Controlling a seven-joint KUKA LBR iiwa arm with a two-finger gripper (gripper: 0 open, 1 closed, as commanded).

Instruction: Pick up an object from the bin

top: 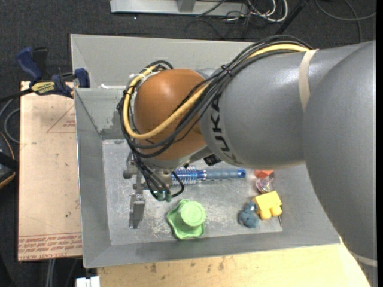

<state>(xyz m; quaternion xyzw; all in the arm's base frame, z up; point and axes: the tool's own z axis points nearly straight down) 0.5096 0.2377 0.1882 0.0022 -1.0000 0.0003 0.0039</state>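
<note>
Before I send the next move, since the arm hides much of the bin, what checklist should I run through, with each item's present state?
1. Gripper low over the left floor of the grey metal bin: ok.
2. Gripper open or shut: cannot tell.
3. Gripper apart from the bin's left wall: ok.
4. Green lobed plastic cap, the nearest thing, lies free beside the gripper: ok.
5. Blue plastic rod with a coiled spring fully in view: not ok, its left end runs under the wrist.
6. Yellow plastic block well away from the gripper: ok.
</note>
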